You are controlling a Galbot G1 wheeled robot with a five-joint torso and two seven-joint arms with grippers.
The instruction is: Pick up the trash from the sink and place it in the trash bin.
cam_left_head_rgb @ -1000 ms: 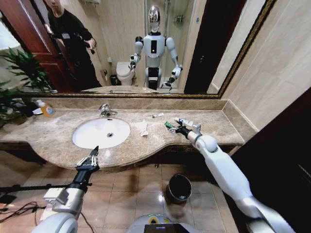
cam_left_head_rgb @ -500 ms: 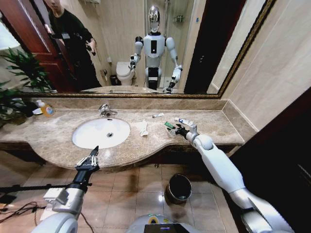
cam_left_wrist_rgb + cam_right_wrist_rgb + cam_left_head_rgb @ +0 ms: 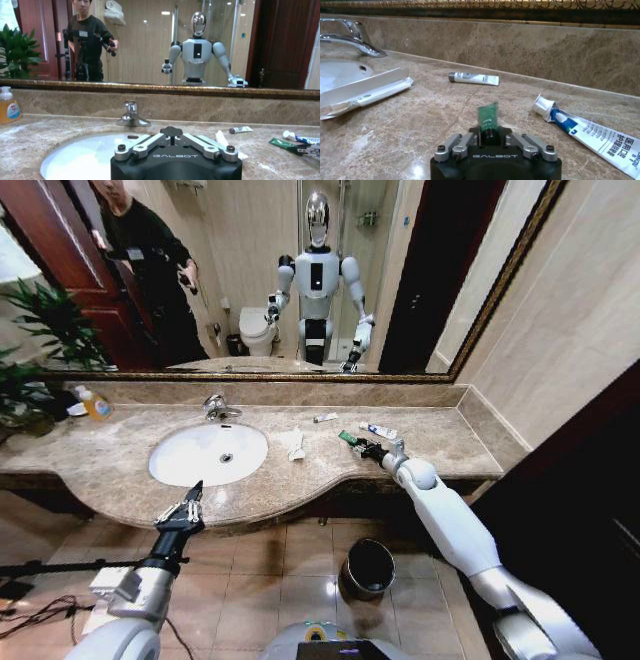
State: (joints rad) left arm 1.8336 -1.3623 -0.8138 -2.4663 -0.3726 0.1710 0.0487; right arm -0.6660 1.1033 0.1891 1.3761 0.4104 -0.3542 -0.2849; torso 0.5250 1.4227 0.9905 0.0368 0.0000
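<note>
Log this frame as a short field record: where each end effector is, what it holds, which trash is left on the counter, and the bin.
right end effector: over the countertop right of the sink, closing on the green tube
left end effector: at the counter's front edge, before the sink, shut, holding nothing
trash on counter: white-and-blue toothpaste tube, small white tube, white wrapper beside the basin
trash bin: on the floor below the counter
soap bottle: far left of the counter

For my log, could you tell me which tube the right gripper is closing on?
The small green tube, between the right gripper's closing fingers; both white tubes lie untouched.
</note>
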